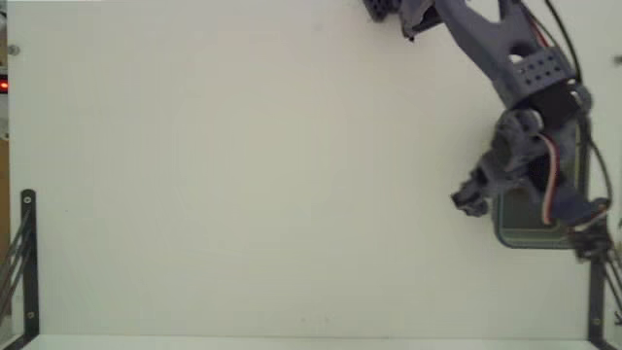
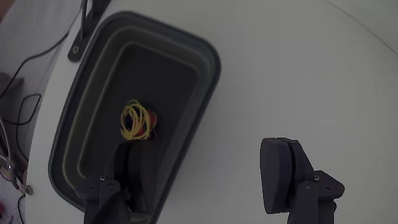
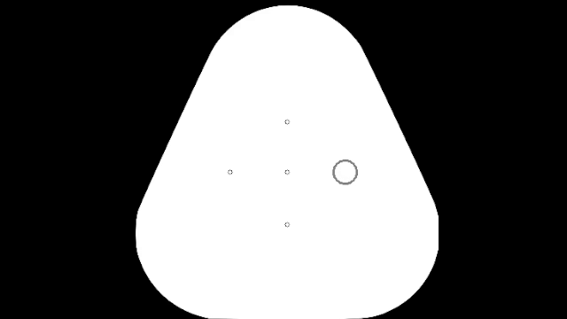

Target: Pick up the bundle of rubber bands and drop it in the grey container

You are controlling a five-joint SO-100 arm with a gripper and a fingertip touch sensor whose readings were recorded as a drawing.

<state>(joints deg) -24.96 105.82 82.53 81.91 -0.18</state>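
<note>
The bundle of rubber bands (image 2: pixel 137 121), mostly yellow with a little red, lies on the floor of the grey container (image 2: pixel 205 74) in the wrist view, free of the fingers. My gripper (image 2: pixel 206 149) is open above the tub: one finger (image 2: pixel 134 165) hangs over its inside and the other finger (image 2: pixel 281 168) over the white table beside it. The fixed view has the arm reaching over the container (image 1: pixel 530 241) at the right edge, hiding most of the tub and the bundle, with the gripper (image 1: pixel 473 197) by its left rim.
The white table (image 1: pixel 243 175) stretches to the left of the arm in the fixed view. Black metal brackets (image 1: pixel 27 262) (image 1: pixel 595 301) stand at its front corners. In the wrist view, cables (image 2: pixel 25 106) lie off the table's edge beyond the tub.
</note>
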